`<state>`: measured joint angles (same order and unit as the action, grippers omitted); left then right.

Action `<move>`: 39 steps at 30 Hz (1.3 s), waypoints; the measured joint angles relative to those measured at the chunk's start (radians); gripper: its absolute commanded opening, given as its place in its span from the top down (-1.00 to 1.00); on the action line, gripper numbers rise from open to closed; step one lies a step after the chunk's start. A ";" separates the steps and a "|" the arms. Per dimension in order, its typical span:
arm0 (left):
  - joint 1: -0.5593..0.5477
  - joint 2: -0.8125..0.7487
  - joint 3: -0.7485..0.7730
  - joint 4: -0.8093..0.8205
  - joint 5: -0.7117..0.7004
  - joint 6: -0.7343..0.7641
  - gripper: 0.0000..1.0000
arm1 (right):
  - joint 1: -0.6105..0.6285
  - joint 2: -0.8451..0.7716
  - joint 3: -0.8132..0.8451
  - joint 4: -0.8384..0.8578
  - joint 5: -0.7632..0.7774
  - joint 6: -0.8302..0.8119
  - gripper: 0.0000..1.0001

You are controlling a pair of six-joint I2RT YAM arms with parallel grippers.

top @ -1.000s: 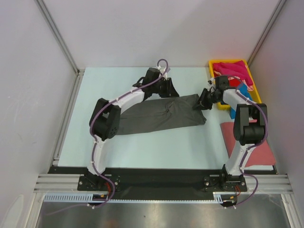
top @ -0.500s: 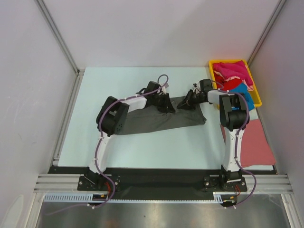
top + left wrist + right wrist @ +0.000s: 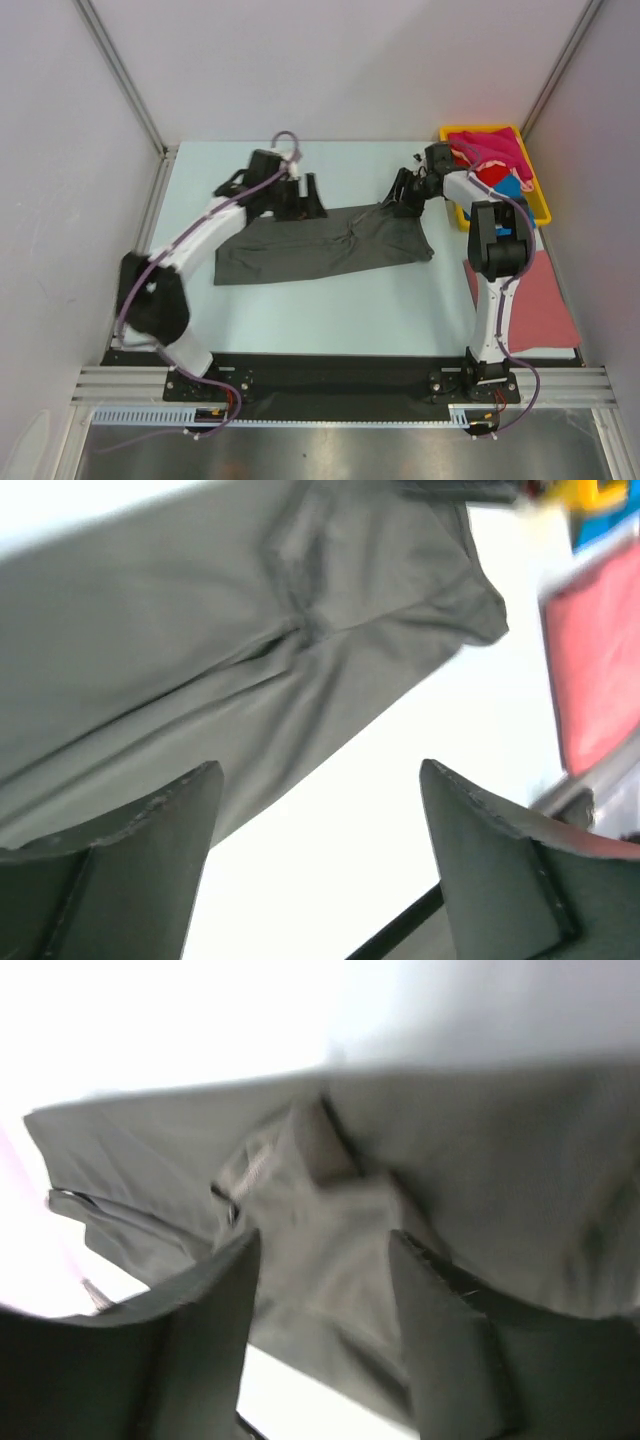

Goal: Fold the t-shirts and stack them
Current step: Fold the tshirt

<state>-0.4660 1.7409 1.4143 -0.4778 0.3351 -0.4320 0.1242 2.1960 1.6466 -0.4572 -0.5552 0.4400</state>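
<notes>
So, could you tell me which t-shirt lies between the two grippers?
The dark grey t-shirt, spread across mid-table. The salmon-pink one lies flat further right, and the other t-shirts sit bunched in the yellow tray.

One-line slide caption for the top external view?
Left gripper and right gripper open at the far edge of the dark grey t-shirt; more shirts in the yellow tray.

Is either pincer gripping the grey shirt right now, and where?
Nothing is held. The left pincer stands open above the grey shirt; the right pincer has its jaws apart over the shirt's far right corner, pinching no cloth.
</notes>
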 measured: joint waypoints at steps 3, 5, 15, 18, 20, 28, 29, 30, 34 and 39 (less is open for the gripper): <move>0.102 -0.233 -0.138 -0.042 -0.076 -0.011 -0.36 | 0.006 -0.071 0.000 -0.082 0.072 -0.026 -0.32; 0.198 -0.359 -0.232 -0.078 -0.130 -0.022 -0.31 | 0.010 -0.116 0.000 -0.114 0.109 -0.026 -0.33; 0.520 -0.431 -0.556 -0.248 -0.255 -0.149 0.03 | 0.071 -0.232 0.037 -0.276 0.356 -0.001 -1.00; 0.581 -0.423 -0.582 -0.249 -0.264 -0.182 0.03 | 0.113 -0.263 0.035 -0.332 0.474 -0.026 -0.99; 0.592 -0.405 -0.584 -0.241 -0.263 -0.200 0.03 | 0.124 -0.311 -0.008 -0.327 0.491 -0.021 -0.99; 0.599 -0.303 -0.583 -0.185 -0.281 -0.241 0.10 | -0.026 -0.370 -0.160 -0.374 0.332 -0.027 -0.95; 0.600 -0.285 -0.579 -0.184 -0.285 -0.243 0.11 | -0.016 -0.373 -0.160 -0.379 0.338 -0.034 -0.94; 0.600 -0.268 -0.574 -0.183 -0.290 -0.245 0.13 | -0.002 -0.378 -0.160 -0.380 0.341 -0.042 -0.93; 0.602 -0.197 -0.539 -0.177 -0.307 -0.250 0.17 | 0.051 -0.406 -0.160 -0.384 0.345 -0.064 -0.91; 0.602 -0.175 -0.532 -0.172 -0.328 -0.255 0.21 | 0.080 -0.418 -0.161 -0.383 0.348 -0.079 -0.91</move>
<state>0.1364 1.5654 0.8825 -0.6495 0.0067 -0.6868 0.2047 1.7779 1.4860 -0.8406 -0.2077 0.3611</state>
